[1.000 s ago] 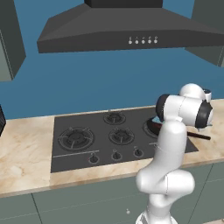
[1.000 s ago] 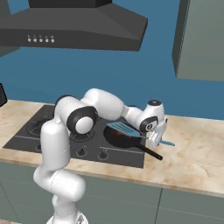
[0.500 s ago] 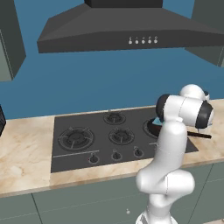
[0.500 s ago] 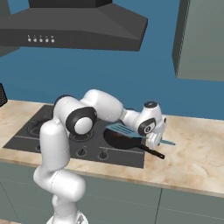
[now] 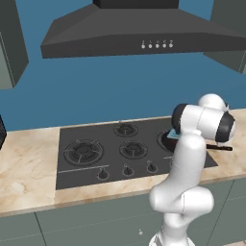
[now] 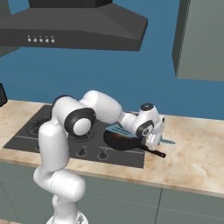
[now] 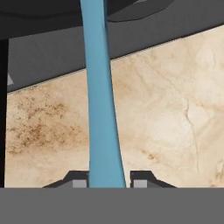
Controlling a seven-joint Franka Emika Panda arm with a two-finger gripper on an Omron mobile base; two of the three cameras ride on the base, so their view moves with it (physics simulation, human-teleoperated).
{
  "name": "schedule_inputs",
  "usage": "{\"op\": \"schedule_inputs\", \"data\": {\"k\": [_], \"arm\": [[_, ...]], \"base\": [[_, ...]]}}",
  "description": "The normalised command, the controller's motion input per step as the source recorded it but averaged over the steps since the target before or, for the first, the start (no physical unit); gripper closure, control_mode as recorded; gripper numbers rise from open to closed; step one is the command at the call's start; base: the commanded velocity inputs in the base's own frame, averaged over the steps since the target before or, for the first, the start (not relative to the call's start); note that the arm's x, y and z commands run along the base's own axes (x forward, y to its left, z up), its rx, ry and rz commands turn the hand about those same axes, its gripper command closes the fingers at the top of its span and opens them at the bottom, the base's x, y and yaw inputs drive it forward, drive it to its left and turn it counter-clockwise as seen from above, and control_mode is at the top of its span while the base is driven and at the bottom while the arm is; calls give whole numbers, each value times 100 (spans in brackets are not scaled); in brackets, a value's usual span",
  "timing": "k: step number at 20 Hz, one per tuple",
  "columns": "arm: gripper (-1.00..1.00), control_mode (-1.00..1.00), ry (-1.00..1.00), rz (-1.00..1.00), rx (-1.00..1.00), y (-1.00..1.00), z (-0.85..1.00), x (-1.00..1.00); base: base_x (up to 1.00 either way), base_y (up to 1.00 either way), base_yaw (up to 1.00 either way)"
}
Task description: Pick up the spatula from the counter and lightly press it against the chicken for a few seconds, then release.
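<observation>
The gripper (image 7: 106,183) is clamped on the one blue spatula (image 7: 99,109), whose far end reaches over the single black frying pan (image 6: 123,142) at the right edge of the cooktop (image 5: 81,169).

Blue spatula (image 7: 100,109), black pan (image 6: 120,142), beige marbled counter (image 7: 175,109)

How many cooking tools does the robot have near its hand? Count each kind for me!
blue spatula: 1
black frying pan: 1
Total: 2
</observation>
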Motion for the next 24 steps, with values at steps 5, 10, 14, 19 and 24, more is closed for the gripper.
{"op": "schedule_inputs", "data": {"k": [5,10,14,19,24], "arm": [[100,-100,-7,0,0,-2,27,0],[100,-100,-3,2,1,-15,63,0],[100,-100,-4,6,2,-10,48,-13],[100,-100,-17,4,0,4,10,-60],[100,-100,-26,0,2,17,8,-85]], "base": [[0,0,0],[0,0,0],[0,0,0],[0,0,0],[0,0,0]]}}
